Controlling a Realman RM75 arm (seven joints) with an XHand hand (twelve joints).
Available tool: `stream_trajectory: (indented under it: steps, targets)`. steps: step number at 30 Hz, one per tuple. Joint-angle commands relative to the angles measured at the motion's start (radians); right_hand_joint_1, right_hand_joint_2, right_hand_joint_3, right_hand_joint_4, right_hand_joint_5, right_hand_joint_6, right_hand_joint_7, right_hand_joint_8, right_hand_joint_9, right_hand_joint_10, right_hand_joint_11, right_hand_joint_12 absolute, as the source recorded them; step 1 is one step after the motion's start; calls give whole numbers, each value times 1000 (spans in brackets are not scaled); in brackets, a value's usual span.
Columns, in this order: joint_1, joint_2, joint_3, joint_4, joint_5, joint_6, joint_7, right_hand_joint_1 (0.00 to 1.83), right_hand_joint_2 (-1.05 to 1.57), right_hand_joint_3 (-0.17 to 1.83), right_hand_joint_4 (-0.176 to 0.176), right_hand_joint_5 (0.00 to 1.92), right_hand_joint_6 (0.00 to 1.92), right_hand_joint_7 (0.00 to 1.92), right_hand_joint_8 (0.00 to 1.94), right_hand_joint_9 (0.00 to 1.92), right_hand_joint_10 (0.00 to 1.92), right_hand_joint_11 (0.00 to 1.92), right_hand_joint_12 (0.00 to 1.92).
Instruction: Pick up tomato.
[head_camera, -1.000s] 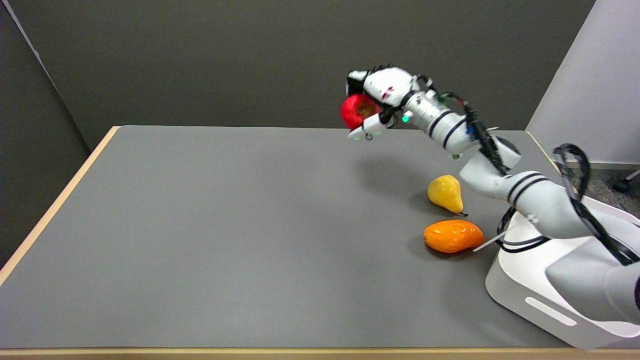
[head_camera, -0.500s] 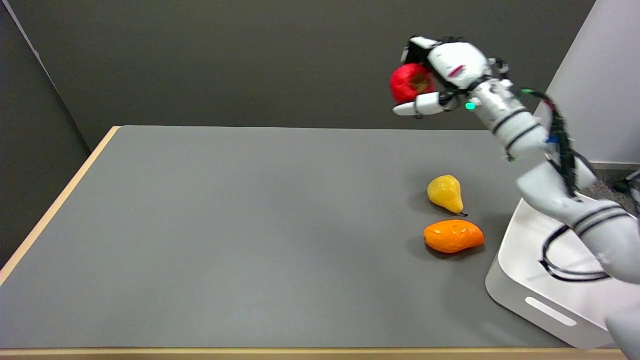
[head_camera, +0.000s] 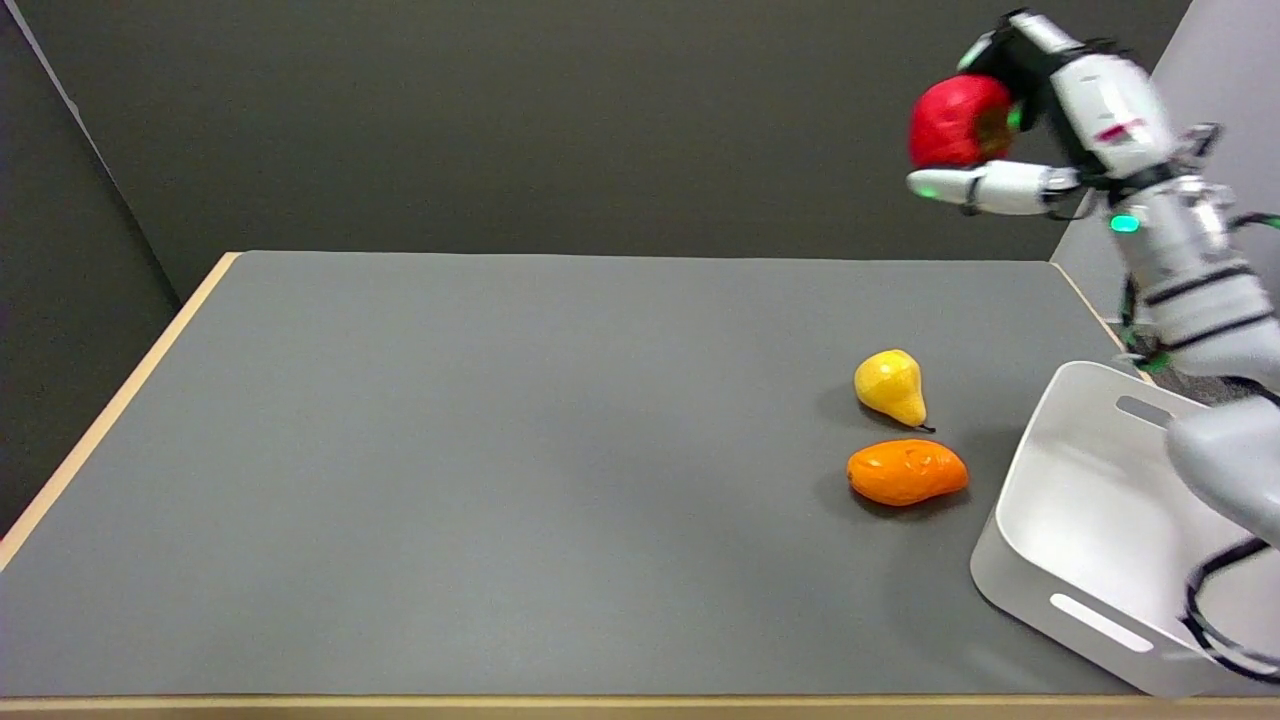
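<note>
- While the right hand (head_camera: 1020, 120) is raised high at the upper right, well above the worktop (head_camera: 500, 450), it grips the tomato (head_camera: 955, 122) between fingers curled over its top and back and one finger stretched out beneath it.
- The tomato is in the air, clear of every surface, in front of the dark back wall.
- It is nearly round, so no long axis shows; a brownish-green patch, perhaps its stem end, faces right into the palm, though motion blur makes this hard to confirm.
- The lower finger (head_camera: 985, 187) points left, with a green light at its tip.
- On the worktop lies a yellow pear (head_camera: 889, 386), narrow end toward the near right, and just in front of it an orange fruit (head_camera: 906, 471) lying lengthwise left to right.
- A white bin (head_camera: 1090, 610) sits at the near right corner, close to the orange fruit, with the arm passing over it.
</note>
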Motion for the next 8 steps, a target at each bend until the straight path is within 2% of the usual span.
stream_trajectory:
  steps: [1,8]
  targets:
    - [-433,-132,457,276,260,131,-68,1178,1080,352,-94,617,1491,881,1354,846,1316,760,1723]
    - [-538,-215,536,278,328,145,-73,1178,1075,361,-91,620,1491,883,1352,847,1324,759,1736]
